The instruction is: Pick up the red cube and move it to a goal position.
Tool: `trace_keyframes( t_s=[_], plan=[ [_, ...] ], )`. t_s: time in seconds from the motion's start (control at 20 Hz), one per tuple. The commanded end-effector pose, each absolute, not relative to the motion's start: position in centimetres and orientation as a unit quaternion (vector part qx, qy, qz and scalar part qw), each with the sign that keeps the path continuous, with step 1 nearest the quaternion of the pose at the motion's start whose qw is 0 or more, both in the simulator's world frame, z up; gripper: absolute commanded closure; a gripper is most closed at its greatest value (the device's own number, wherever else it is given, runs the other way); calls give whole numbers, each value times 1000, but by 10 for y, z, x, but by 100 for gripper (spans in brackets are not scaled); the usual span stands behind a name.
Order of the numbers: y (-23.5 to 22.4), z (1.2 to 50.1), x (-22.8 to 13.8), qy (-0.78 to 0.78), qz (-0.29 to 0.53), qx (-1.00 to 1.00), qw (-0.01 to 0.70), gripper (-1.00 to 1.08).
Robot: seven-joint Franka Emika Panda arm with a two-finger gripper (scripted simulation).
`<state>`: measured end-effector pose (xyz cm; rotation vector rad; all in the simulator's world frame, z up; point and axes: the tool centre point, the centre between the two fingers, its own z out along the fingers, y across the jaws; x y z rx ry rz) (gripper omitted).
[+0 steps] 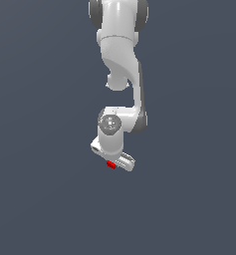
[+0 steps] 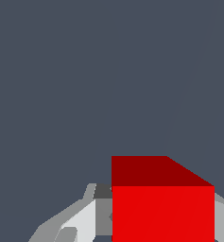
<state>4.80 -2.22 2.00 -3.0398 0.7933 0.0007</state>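
Gripping pincer (image 1: 111, 164) (unlabelled red cube (image 2: 162, 212))

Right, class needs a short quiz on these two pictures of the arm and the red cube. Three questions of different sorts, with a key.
1. True or false: the red cube sits between the fingers of the gripper.
2. Multiple choice: in the exterior view, where does the red cube show against the white arm?
A. above it
B. at its lower end, by the gripper
C. far off at the exterior view's left
3. Fill in: apart from the arm and the cube, both views show only a plain dark ____ background.

Key: 1 true; 2 B; 3 grey.
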Motion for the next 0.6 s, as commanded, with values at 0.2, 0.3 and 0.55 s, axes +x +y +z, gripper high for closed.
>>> trace_keyframes(
  t_s=[0.2, 0.3, 0.55],
  plan=[
    [-19, 21, 43, 252, 0, -968, 0, 108],
    [-17, 22, 39, 252, 0, -968, 0, 108],
    [-7, 25, 24, 252, 0, -968, 0, 108]
  ],
)
